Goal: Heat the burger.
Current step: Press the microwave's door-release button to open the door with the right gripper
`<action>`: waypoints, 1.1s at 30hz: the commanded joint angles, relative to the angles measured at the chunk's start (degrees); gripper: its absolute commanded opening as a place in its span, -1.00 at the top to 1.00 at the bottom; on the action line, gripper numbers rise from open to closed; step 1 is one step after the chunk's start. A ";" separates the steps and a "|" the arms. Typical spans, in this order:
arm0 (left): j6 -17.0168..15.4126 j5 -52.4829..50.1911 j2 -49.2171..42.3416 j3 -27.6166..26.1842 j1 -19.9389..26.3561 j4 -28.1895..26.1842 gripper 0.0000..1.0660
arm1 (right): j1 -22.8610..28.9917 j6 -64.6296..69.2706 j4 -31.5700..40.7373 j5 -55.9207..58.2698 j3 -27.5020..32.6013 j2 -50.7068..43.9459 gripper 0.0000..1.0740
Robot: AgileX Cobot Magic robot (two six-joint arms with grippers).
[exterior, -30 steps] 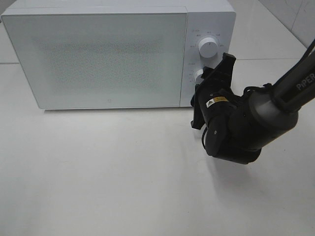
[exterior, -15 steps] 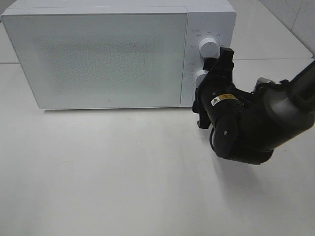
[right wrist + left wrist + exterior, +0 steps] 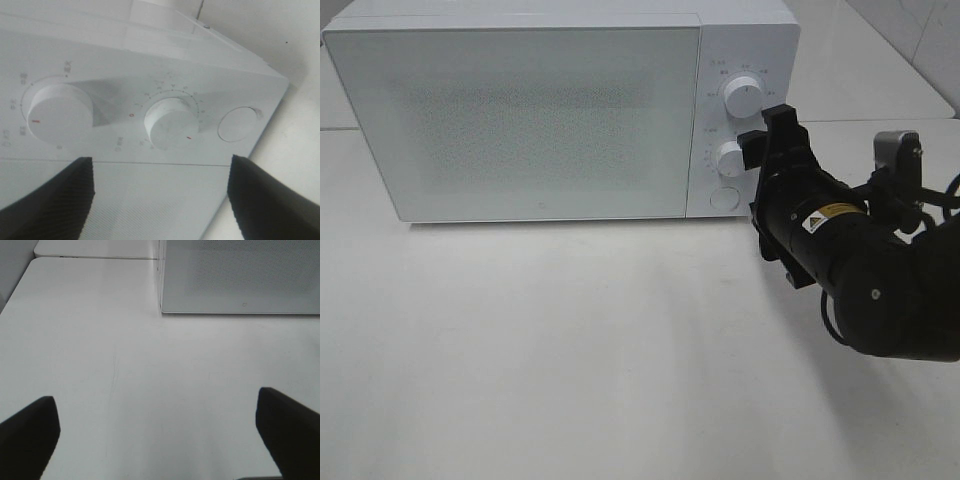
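Microwave point(image 3: 520, 120) on white table point(image 3: 570, 350), door closed. Burger not in view; frosted door hides interior, so cannot tell whether it sits inside.

Right gripper point(image 3: 765, 135) at control panel, just beside lower dial point(image 3: 728, 157), under upper dial point(image 3: 743, 97). Jaws apart, clamped on nothing; fingertip contact with dial unclear.

Left gripper point(image 3: 157, 415) over bare table, jaws wide apart, nothing held.
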 commanded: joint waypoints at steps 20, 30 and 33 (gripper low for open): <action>0.00 -0.74 -0.92 0.17 -0.06 0.06 -0.88 | -13.41 -66.29 -2.75 53.11 -0.11 -24.35 -0.38; 0.00 -0.74 -0.92 0.17 -0.06 0.06 -0.88 | -17.02 -68.81 -18.85 80.79 -8.25 -26.93 -0.38; 0.00 -0.74 -0.86 0.17 -0.06 0.06 -0.88 | -17.02 -68.30 -23.15 89.38 -11.06 -26.93 -0.38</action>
